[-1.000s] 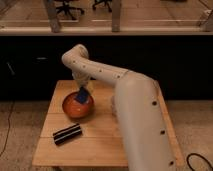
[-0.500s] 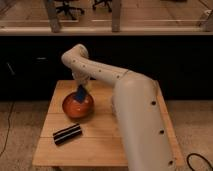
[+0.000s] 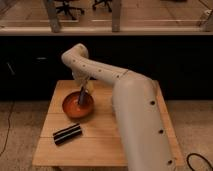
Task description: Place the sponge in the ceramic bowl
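Over the last second the claw has opened wider, while the arm has stayed still. The claw (image 3: 82, 94) hangs in the same spot as in both earlier views, over the inside of the bowl (image 3: 75, 115) and a little toward its far right side, and the arm (image 3: 135, 105) has the same bend. The sponge (image 3: 81, 98) shows as a narrow blue strip standing on edge at the claw's tip, inside the bowl's outline and just above or against its floor; which of the two cannot be told. A flat pad standing on edge like that may look pinched, but the claw is part open, no longer closed on the sponge. For the task, this opening means that the carrying looks finished and the sponge is already over its target. It does not yet lie flat in the bowl. The claw has let go, and the sponge should now drop or tip over onto the bowl's floor with little room to miss. The bowl itself has not shifted on the worktop (image 3: 100, 145), so the claw has not nudged it. By count there is one sponge, one bowl, one arm with one claw, and one worktop. One black ribbed cylinder (image 3: 67, 134) lies on its side near the front left, well apart from the bowl.
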Robot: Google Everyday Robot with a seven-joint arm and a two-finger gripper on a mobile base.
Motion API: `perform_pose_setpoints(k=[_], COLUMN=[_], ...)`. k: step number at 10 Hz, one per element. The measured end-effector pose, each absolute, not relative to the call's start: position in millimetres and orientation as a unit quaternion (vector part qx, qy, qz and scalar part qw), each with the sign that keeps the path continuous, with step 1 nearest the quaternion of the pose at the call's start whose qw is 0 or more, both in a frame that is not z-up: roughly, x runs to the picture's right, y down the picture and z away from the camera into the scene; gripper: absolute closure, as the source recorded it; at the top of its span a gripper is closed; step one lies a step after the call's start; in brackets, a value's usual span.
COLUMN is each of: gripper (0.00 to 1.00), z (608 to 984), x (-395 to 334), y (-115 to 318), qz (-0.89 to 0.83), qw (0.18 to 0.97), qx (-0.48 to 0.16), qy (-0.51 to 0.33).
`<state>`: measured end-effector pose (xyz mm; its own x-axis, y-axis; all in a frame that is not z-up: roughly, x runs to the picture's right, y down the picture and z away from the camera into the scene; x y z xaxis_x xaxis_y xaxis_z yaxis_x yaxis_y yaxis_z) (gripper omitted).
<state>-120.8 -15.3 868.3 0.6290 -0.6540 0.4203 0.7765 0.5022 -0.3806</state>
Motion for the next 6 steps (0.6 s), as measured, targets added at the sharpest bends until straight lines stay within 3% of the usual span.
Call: perform_pose_setpoints(k=[6], gripper=[0.38], z=[868.9], x=[-121.7], y=[-17.9], qz=[-0.414], qw=[0.861], qx=[-0.274], qy=[-0.111])
